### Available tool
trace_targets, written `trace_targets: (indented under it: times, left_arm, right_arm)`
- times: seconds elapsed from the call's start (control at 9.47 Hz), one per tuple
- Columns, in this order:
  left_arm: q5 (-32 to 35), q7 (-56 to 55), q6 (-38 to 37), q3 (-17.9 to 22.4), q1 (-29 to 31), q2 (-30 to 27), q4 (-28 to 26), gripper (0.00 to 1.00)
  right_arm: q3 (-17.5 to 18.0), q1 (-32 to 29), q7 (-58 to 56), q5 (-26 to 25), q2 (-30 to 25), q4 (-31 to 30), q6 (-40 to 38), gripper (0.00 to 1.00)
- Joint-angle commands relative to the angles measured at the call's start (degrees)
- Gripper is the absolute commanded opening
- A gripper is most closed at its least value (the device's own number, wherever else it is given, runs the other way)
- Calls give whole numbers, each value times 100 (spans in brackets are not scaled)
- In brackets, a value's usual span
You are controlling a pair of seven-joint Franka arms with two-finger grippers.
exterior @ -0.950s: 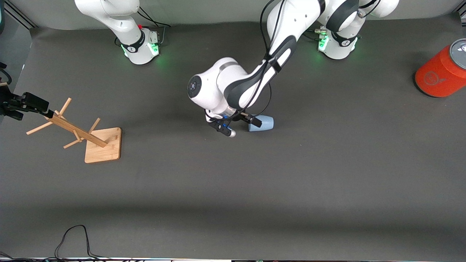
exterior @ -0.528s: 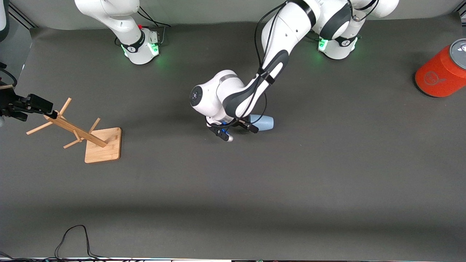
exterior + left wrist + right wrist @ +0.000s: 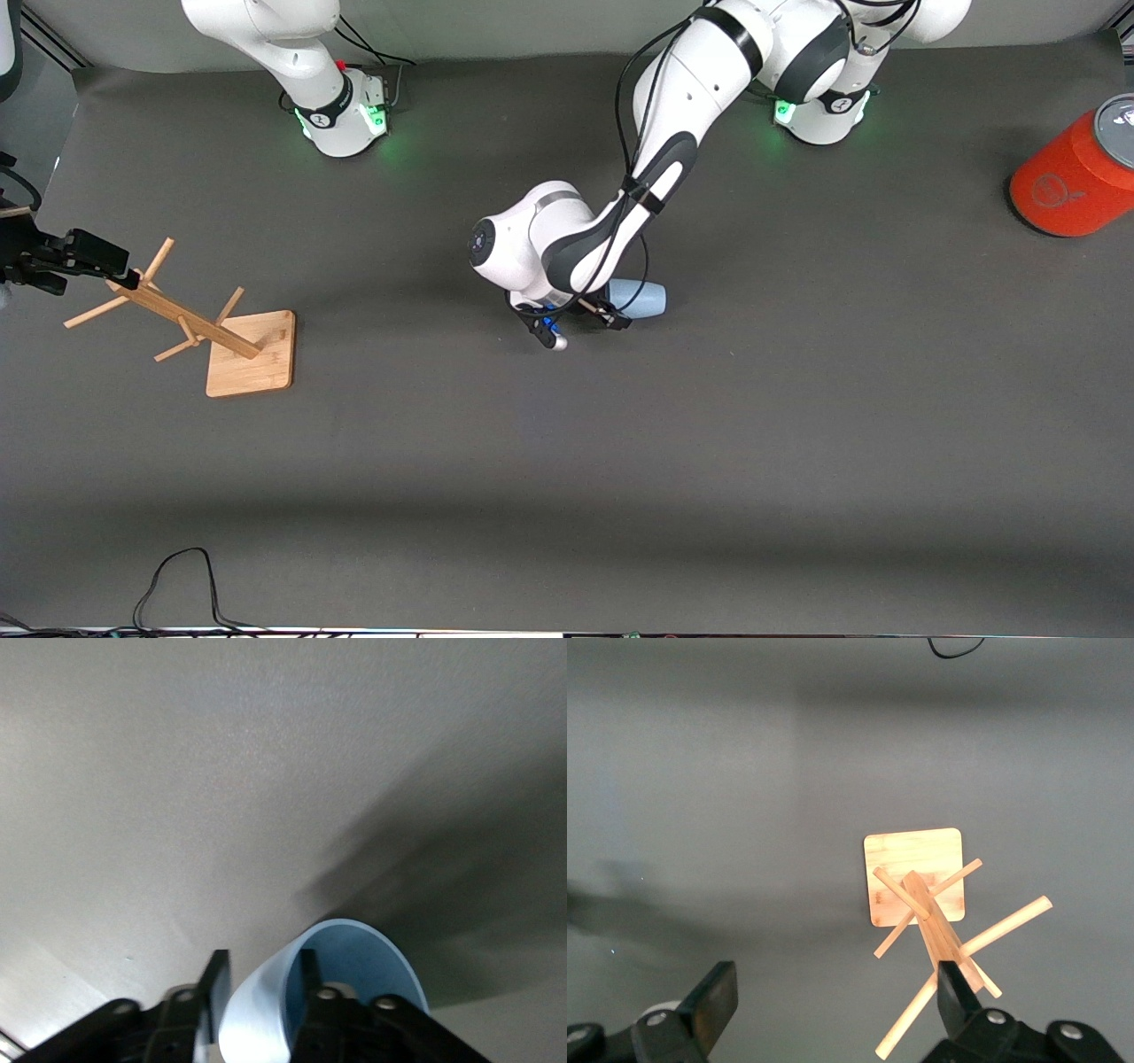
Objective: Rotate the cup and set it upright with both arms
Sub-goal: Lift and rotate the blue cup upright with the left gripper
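Left end effector [image 3: 259,1010] lowered, fingers now closing on rim of cup [image 3: 640,298] lying on desk [image 3: 797,399]; right end effector [image 3: 833,1001] wide, waiting over rack [image 3: 190,321]

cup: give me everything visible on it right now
The cup is a small pale-blue, handleless, tapered tumbler of matte plastic as it looks. It lies on its side near the middle of the table, mouth toward the left pincer, base away from it. One finger sits inside the mouth, the other outside, with the rim wall between them. The pads do not yet press the wall. Nothing else touches it except the table.
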Motion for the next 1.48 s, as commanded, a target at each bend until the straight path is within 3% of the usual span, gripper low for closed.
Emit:
trace_targets:
  times: [0.0,0.32,0.42,0.74,1.06,1.37]
  left_arm:
    - [164,112,-55,85,-94,-66,-122,0]
    - [208,657,-160,103,-7,-162,-87,0]
    - [191,727,-300,277,-7,-250,-43,0]
    - [68,1088,-1211,516,212,-916,412,0]
    - [-861,1070,-1637,533,1289,-2468,196,0]
    - [-1819,1000,-1209,533,2171,-3815,-848,0]
  right_arm:
    - [-25,25,58,-8,-68,-40,-22,100]
    - [-25,25,50,-8,-68,-40,-22,100]
    - [-16,25,50,-8,-68,-31,-31,100]
    - [-16,25,58,-8,-50,-31,-22,100]
    - [-16,25,50,-8,-33,-31,-22,100]
    - [-16,25,50,-8,-24,-40,-22,100]
